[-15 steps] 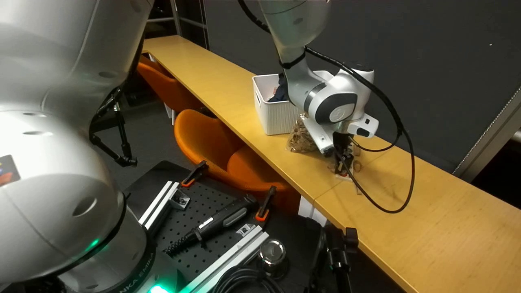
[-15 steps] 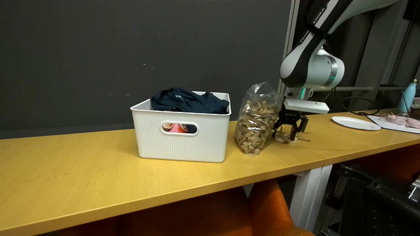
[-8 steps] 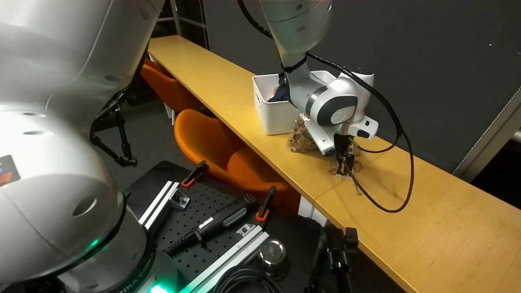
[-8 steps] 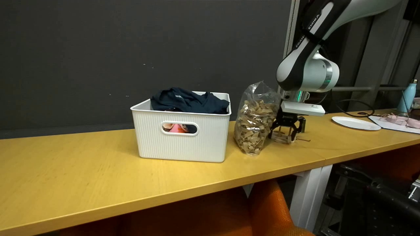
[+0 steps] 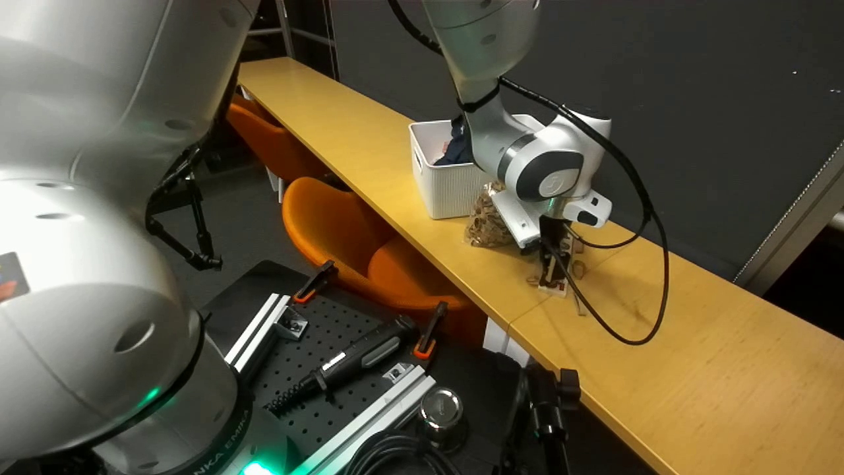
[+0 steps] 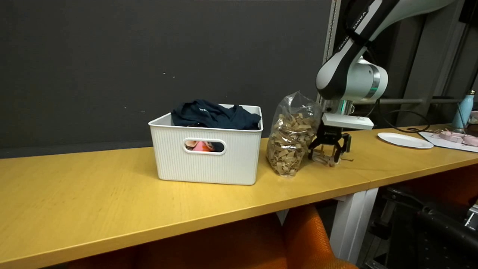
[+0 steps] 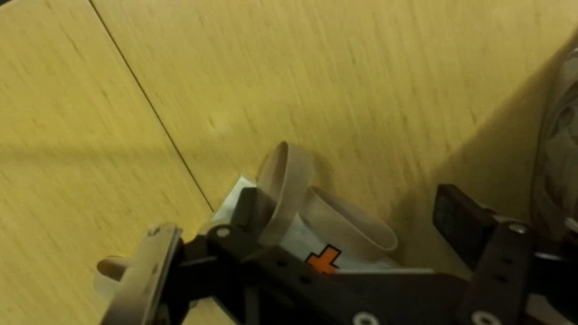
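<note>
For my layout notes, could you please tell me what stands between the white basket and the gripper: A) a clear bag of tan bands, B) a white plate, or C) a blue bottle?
A, since in both exterior views the clear bag of tan bands stands beside the white basket, on the side towards the gripper.

I see tan flat band-like loops [image 7: 293, 189] by a thin white printed piece [image 7: 298, 234] w/ a blk-outlined orange cross-shaped mark [image 7: 323, 259]. My two-finger gripper [image 7: 345, 207] is blk. The long yellow wooden desk [image 6: 112, 194] has fine streaky grain & a dk seam [image 7: 153, 110] from its front edge. White ribbed plastic bin [image 6: 209, 168] w/ navy cloth [image 6: 211, 116], clear plastic bag [image 6: 295, 106] of tan strips [image 6: 289, 144], flat white plate [image 6: 405, 140].
</note>
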`<state>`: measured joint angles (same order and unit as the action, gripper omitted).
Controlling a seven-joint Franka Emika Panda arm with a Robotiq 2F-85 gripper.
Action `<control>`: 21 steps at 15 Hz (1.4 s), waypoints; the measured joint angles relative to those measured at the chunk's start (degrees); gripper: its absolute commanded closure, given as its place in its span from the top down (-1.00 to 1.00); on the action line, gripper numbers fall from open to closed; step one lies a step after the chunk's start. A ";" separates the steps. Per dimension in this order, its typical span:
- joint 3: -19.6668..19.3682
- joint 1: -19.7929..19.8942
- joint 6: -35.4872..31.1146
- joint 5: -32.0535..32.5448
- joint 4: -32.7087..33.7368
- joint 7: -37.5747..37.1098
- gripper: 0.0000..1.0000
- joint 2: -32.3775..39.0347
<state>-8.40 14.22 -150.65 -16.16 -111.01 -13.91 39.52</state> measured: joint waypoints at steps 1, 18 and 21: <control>-0.04 0.10 0.81 0.00 -0.04 -0.15 1.00 -0.27; 0.00 0.54 6.87 -1.39 1.05 -2.60 1.00 -0.84; -0.08 1.25 6.88 -1.82 1.11 -3.32 1.00 -0.14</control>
<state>-8.48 15.47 -143.77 -17.98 -109.90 -17.23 39.38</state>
